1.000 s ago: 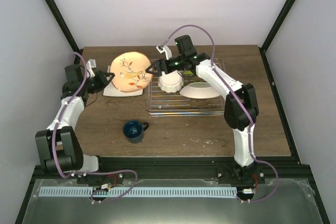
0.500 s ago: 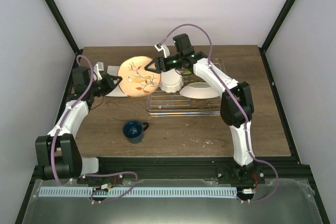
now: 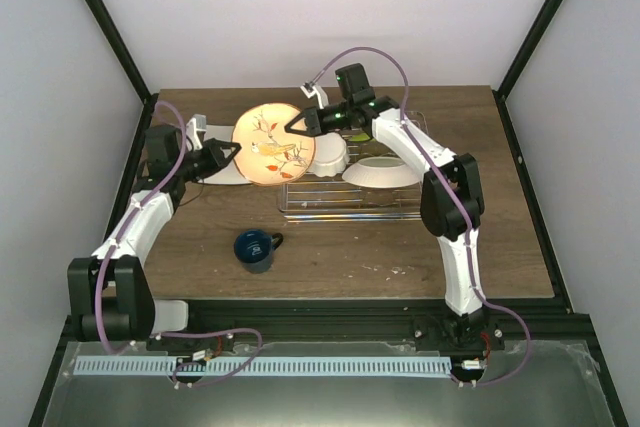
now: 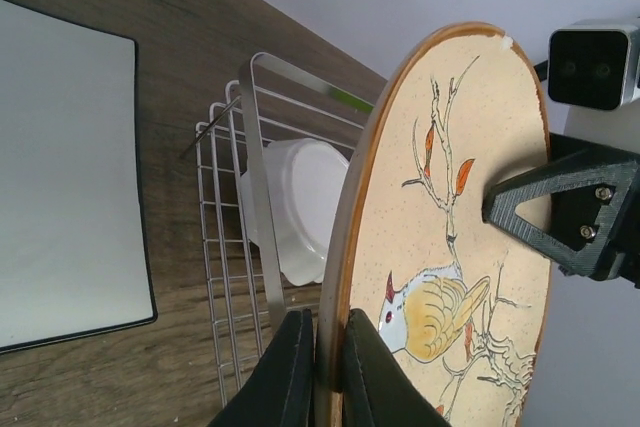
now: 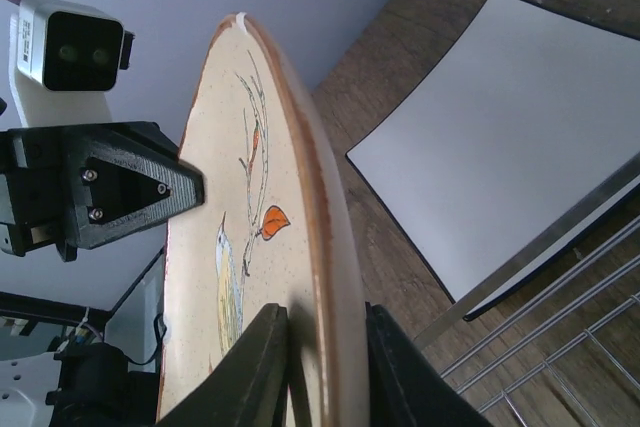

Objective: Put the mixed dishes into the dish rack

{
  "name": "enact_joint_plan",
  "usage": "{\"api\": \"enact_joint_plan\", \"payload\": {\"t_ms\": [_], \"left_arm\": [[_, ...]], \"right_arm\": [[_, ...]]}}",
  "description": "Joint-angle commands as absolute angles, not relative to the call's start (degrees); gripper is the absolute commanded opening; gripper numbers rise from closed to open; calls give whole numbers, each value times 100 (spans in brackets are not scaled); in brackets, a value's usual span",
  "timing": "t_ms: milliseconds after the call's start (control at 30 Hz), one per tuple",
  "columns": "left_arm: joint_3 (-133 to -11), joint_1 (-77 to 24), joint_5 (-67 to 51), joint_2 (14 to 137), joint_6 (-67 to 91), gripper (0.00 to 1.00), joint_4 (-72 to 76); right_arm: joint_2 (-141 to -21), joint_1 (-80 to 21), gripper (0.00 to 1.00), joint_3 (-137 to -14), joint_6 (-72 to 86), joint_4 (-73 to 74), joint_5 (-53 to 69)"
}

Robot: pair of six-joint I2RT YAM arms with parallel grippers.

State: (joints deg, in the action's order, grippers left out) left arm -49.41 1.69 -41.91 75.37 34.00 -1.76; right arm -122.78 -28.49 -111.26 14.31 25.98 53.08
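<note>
Top external: we see the floral plate now upright at upper centre, moved right to the rack edge. Left gripper clamps it; right gripper just closed on the opposite rim. We judge a handover.

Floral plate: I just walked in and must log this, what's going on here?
The left gripper and right gripper each clamp opposite rims of the beige floral plate, holding it raised and tilted at the left end of the dish rack. The white scalloped bowl already sits in the rack; the white square plate and dark blue mug lie on the table.
</note>
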Motion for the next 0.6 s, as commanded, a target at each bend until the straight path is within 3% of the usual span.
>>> {"api": "enact_joint_plan", "payload": {"t_ms": [0,267,567], "left_arm": [[-5240,188,-4247,7485,3650,0,292],[-5169,169,-4271,7655,3621,8,409],[-5128,167,-4284,7868,3550,30,483]], "right_arm": [[-12254,-2942,1,-11413,891,2650,5531],[-12248,-2919,1,-11490,632,2676,5777],[-12136,-2744,1,-11643,464,2677,5719]]}}
